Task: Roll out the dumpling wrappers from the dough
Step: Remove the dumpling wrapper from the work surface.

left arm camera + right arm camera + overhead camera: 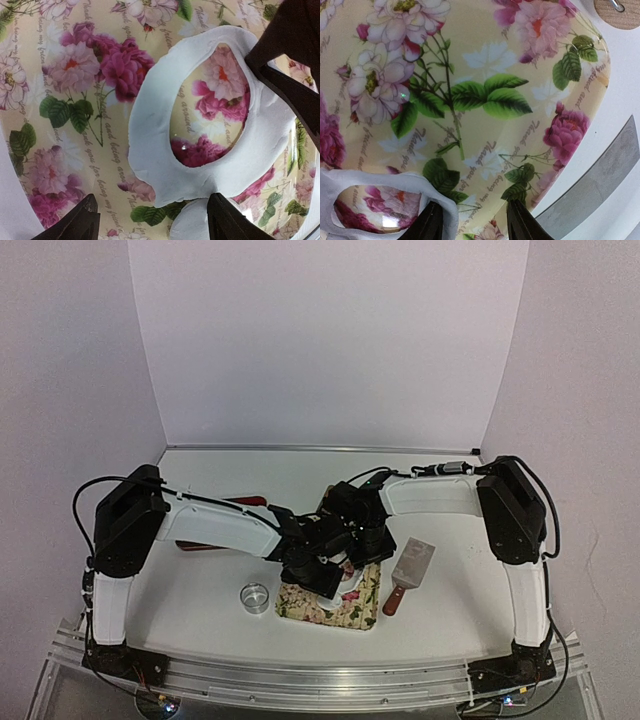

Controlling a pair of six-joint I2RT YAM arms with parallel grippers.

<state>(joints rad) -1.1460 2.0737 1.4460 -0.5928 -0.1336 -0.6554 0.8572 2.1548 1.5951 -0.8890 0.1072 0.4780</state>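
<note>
The dough [150, 150], a flat ring with 1 oval hole, lies on the floral tray [75, 125] just ahead of the left tool [154, 200], whose jaws gape wide. Its long axis runs away from that tool, leaning right. The right tool [472, 205] is partly spread, 1 finger [427, 222] at the dough's rim. More dough [190, 225] lies just beside the dough's near edge.

Tray middle: the left gripper [322, 580] and the right gripper [365, 550] crowd close together over the flowery square tray [364, 614].
Left side: a small shiny metal ring [256, 597] stands near the tray.
Right side: a flat metal scraper with a brown-red handle [408, 575] lies just beside the tray.
Back: bare white table [300, 470] lies behind the arms.
</note>
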